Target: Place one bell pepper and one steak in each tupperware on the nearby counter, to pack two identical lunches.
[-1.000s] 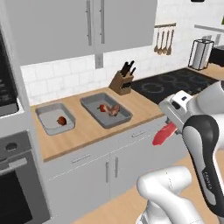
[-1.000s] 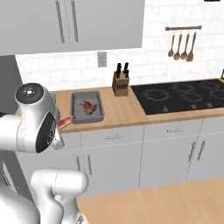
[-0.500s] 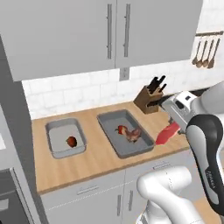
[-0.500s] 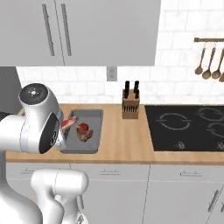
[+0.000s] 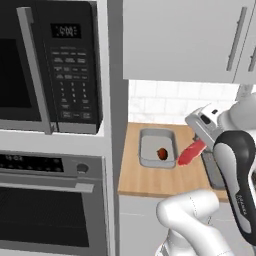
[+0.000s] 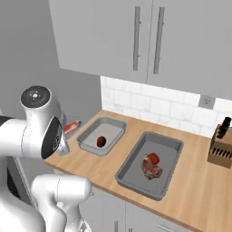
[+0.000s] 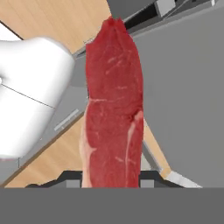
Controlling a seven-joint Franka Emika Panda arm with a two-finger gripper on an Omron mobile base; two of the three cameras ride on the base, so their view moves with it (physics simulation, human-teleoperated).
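My gripper [image 5: 198, 144] is shut on a raw red steak [image 5: 190, 153], held in the air just right of the left tupperware [image 5: 150, 138]. In that grey tray lies one red bell pepper [image 5: 162, 153]. From the right base view the held steak [image 6: 71, 126] pokes out beside my arm, left of the left tupperware [image 6: 113, 123] and its bell pepper [image 6: 100, 141]. The right tupperware [image 6: 170, 180] holds a steak [image 6: 149, 168] and a bell pepper [image 6: 154, 158]. The hand view has the held steak [image 7: 114, 105] rising from the gripper [image 7: 111, 180] over the tan counter [image 7: 61, 22].
A microwave [image 5: 50, 65] and an oven [image 5: 50, 200] stand in a tall column left of the counter [image 5: 150, 182]. Grey wall cabinets [image 6: 136, 41] hang above. A knife block [image 6: 222, 147] stands at the far right by the white tiles.
The base has driven left, so both base views shifted: stove and utensils left the picture, microwave and oven came in. The steak stays in my shut gripper.
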